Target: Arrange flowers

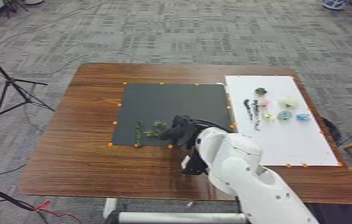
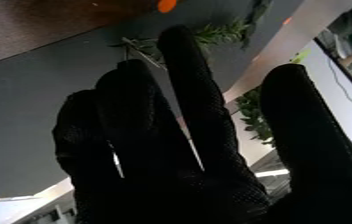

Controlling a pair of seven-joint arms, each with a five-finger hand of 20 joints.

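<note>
At the head view's lower centre, the right hand (image 1: 181,132) has straight fingers, thumb apart. A green sprig (image 1: 153,133) lies just beside it.

Head view high, wrist view close, both boardward.

The white right arm (image 1: 240,172) is outstretched; the black-gloved right hand (image 1: 181,132) has straight fingers (image 2: 193,75), thumb (image 2: 301,110) apart.
</note>
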